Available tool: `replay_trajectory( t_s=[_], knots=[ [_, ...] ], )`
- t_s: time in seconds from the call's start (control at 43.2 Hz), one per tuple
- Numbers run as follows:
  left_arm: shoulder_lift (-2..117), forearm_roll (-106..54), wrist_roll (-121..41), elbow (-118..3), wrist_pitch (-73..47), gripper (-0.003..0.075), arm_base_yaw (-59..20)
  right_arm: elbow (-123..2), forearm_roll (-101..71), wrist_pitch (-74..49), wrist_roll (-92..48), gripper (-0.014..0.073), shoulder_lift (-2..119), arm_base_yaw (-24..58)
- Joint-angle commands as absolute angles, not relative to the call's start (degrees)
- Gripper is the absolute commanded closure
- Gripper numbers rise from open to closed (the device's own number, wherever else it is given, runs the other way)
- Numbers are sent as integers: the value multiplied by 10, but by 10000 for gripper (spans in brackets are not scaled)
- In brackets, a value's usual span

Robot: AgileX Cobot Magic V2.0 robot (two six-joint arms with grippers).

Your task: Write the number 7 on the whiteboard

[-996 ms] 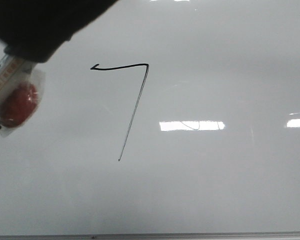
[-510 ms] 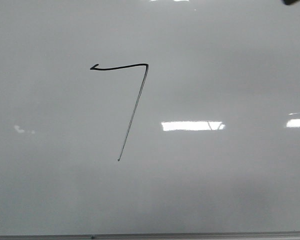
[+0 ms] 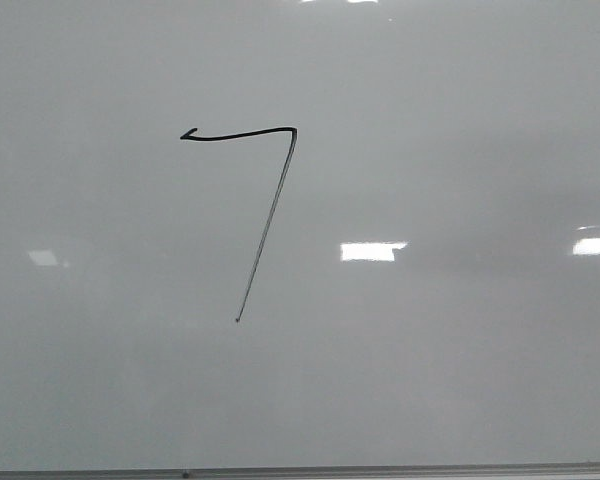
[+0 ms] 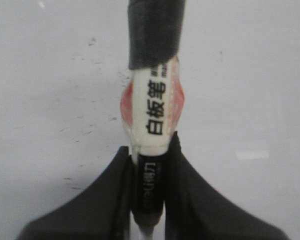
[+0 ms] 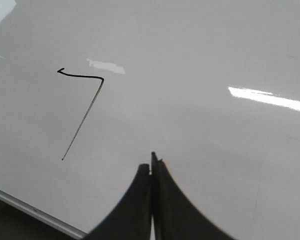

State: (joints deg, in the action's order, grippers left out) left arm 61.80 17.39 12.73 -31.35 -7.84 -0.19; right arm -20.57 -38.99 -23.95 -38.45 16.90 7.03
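Observation:
A black number 7 is drawn on the whiteboard, with a wavy top bar and a long thin slanting stem. It also shows in the right wrist view. Neither gripper shows in the front view. In the left wrist view my left gripper is shut on a whiteboard marker, a white and black barrel with black tape round its upper part, above a scuffed pale surface. My right gripper is shut and empty, over the board to the right of the 7.
The whiteboard's thin grey frame edge runs along the bottom, and shows in the right wrist view. Bright rectangular light reflections lie on the board.
The left arm with the marker has left the front view, moving out at the upper left. The reflections on the board have shifted. The 7 is unchanged.

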Motion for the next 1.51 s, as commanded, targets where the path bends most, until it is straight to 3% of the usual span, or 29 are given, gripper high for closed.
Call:
replay_trajectory(
  t_s=[0.0,0.463,0.764,0.926,1.297,1.39,1.482],
  knots=[
    [665,176,132,-333,16,741,0,-219,-406,-199,-384,664,171,67],
    [834,122,138,-383,67,728,0,-219,-406,-201,-384,664,171,67],
    [835,122,138,-384,59,453,0,-219,-406,-201,-384,664,171,67],
    [811,122,138,-384,39,362,0,-219,-406,-201,-384,664,171,67],
    [636,136,137,-345,-19,376,-2,-219,-406,-201,-384,664,171,67],
    [548,137,136,-310,-19,430,-11,-219,-406,-201,-384,664,171,67],
    [441,137,136,-269,-20,538,-29,-219,-406,-201,-384,664,171,67]
  ],
)
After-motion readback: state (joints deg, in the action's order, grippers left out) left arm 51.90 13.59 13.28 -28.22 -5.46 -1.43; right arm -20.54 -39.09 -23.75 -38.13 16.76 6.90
